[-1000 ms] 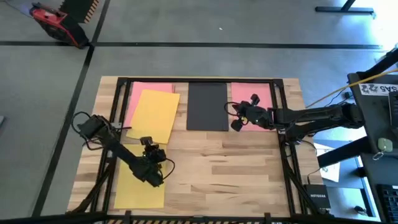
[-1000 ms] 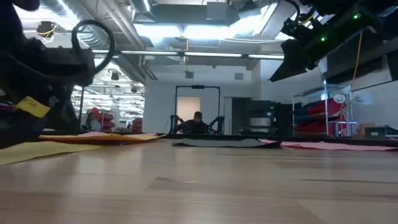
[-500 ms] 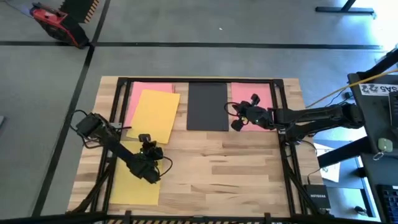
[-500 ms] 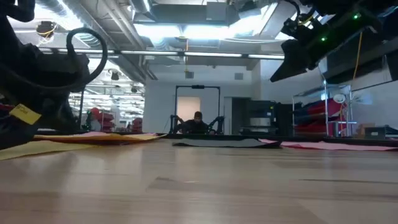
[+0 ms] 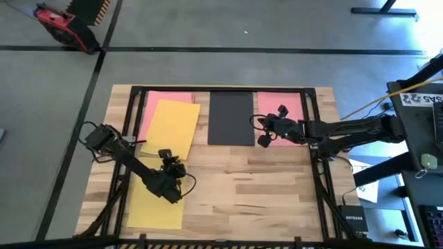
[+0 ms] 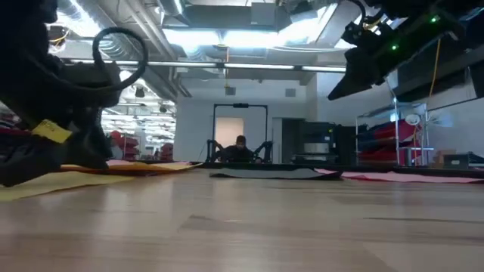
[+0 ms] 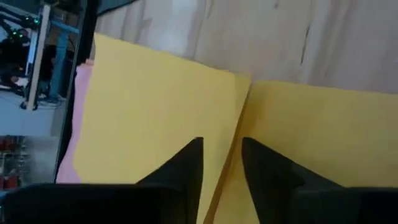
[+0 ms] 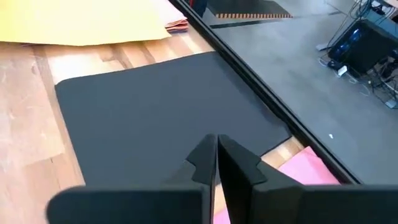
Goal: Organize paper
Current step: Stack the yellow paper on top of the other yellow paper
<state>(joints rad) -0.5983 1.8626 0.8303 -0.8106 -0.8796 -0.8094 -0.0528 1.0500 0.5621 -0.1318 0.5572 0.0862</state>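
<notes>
A yellow sheet [image 5: 156, 204] lies flat at the table's near left. A second yellow sheet [image 5: 171, 126] lies beyond it, on top of a pink sheet [image 5: 154, 102]. A black sheet [image 5: 230, 117] lies at the far middle, and another pink sheet [image 5: 285, 111] lies to its right. My left gripper [image 7: 221, 149] is open and stands low over the seam between the two yellow sheets [image 5: 168, 166]. My right gripper [image 8: 216, 142] is shut and empty. It hangs well above the table, by the black sheet's right edge [image 5: 259, 128]. My left gripper comes slanting down at the far edge of the near yellow sheet [image 7: 261, 118], one finger to each side of the seam with the other yellow sheet [image 7: 155, 118]. I cannot tell whether the fingertips touch the paper. Both sheets lie flat on the table.
A dark frame rail [image 5: 221, 88] runs along the table's far edge, with more rails down its left and right sides. Bare wood [image 5: 249, 187] fills the near middle and right. A black box [image 5: 351, 221] and cables lie off the table at the right.
My left gripper has gone a little toward the table's left edge and come back toward the right. The near yellow sheet has slid left and back with it, staying flat.
</notes>
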